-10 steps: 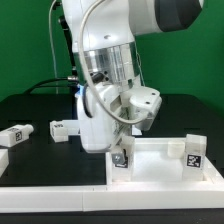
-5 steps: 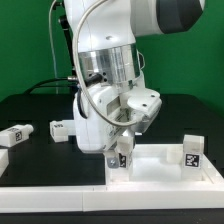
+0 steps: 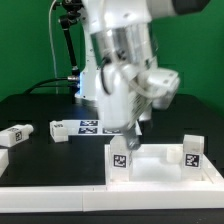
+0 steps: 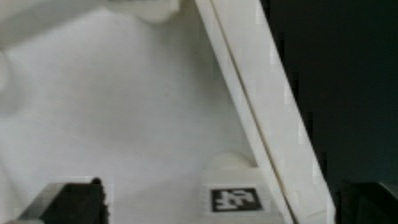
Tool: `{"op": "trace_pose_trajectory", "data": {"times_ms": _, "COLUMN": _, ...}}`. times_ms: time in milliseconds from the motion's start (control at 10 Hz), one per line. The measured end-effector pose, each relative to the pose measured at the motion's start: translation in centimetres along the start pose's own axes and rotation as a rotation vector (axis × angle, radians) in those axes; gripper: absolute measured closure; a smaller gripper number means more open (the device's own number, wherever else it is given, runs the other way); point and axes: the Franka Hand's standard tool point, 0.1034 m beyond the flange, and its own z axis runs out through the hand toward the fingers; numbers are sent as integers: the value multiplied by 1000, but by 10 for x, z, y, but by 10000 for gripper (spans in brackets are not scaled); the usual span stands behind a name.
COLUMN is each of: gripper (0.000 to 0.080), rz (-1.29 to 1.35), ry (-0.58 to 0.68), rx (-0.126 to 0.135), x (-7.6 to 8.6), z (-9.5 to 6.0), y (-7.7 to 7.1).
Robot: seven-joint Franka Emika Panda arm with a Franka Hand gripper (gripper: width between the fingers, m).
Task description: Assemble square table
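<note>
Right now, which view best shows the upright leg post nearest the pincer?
The exterior view: the leg post stands upright at the square panel's corner, whole, tag facing the camera. The wrist view catches only a small tagged piece beside the rim, probably its top.

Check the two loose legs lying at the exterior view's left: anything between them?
Nothing. The exterior view shows only bare black table between the outer leg and the inner leg.
</note>
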Motion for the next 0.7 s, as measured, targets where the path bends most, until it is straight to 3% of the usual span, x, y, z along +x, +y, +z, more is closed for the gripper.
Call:
{"op": "trace_pose_trajectory", "data": {"times_ms": 100, "gripper": 150, "rz": -14, "ry": 2, "rx": -16, "x": -7, "z": 0, "y": 8}}
{"op": "trace_pose_trajectory", "data": {"times_ms": 700, "gripper": 150, "rz": -20, "ry": 8, "rx": -23, "x": -3, "z": 6, "y": 10}}
